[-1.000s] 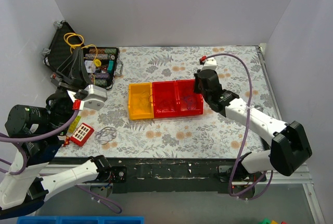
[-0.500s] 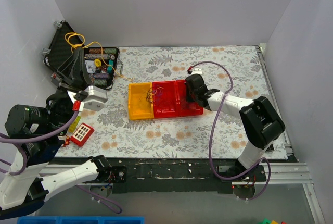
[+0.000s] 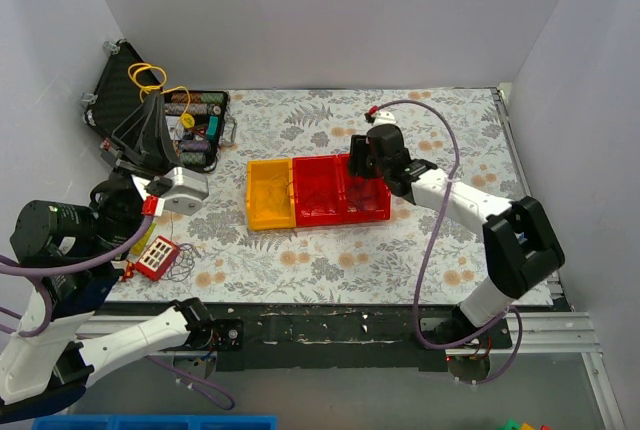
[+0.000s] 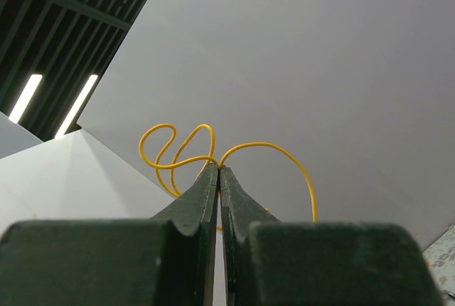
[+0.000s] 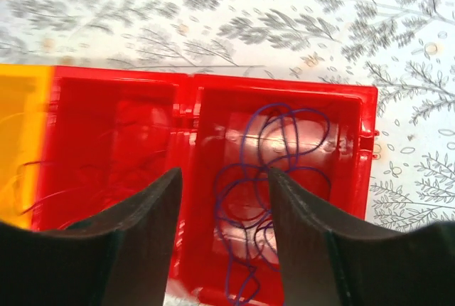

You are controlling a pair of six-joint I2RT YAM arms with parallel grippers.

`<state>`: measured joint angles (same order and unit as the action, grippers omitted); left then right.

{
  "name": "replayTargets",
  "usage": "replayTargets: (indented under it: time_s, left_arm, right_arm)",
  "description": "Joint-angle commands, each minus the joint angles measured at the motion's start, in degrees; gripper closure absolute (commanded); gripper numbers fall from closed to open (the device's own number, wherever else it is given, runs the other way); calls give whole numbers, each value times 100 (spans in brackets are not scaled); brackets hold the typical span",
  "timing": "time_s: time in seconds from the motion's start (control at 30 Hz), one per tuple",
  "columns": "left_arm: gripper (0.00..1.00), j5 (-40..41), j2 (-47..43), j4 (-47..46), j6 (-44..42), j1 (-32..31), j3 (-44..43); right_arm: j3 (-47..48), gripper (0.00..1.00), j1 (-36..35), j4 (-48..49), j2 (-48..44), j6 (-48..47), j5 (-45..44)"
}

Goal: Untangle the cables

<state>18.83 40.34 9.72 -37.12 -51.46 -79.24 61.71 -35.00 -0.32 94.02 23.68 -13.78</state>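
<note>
My left gripper [image 4: 218, 166] points upward and is shut on a thin yellow cable [image 4: 264, 144], whose loops curl above the fingertips. From the top view that gripper [image 3: 152, 98] is raised at the far left, with the yellow cable [image 3: 148, 74] at its tip. My right gripper [image 5: 224, 181] hangs open over the right red bin [image 5: 284, 87], with nothing between its fingers. A purple cable [image 5: 245, 135] lies coiled loose on that bin's floor. Thin dark wires [image 3: 289, 186] show where the yellow bin [image 3: 266, 200] meets the middle red bin [image 3: 320, 195]. Another thin dark wire [image 3: 186, 256] lies on the table.
An open black tool case [image 3: 195, 115] stands at the back left, just behind my left gripper. A small red box [image 3: 155, 257] lies near the table's front left. White walls close in the table's left, back and right sides.
My right gripper has opened above the right red bin, where the purple cable now lies loose. The left gripper still holds the yellow cable.
</note>
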Motion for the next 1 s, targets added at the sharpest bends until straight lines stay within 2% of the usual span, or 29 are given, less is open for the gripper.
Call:
replayTargets:
  time_s: [0.0,0.2,0.3,0.5,0.6,0.7,0.97]
  left_arm:
    - [100,-160,9,162,-128,31,-109]
    - [100,-414,-17,233,-357,84,-65]
    - [100,-590,0,233,-313,110,-91]
    - [100,-951,27,233,-225,136,-57]
    - [100,-1153,44,233,-348,145,58]
    - [100,-1355,62,233,-480,145,216]
    - [100,-1619,281,206,-577,145,216]
  right_arm:
    - [-89,37,-15,252,-875,-65,630]
    - [-642,35,-120,593,-1815,-302,1333]
    - [-1037,35,-366,997,-2211,-495,2115]
    - [-2100,30,-831,2498,-2739,-479,3469]
    - [-2470,28,-1148,3001,-2845,-435,3435]
    - [-2480,27,-1456,3064,-2758,-461,3233]
    - [-2427,25,-2036,3968,-2003,-58,2627]
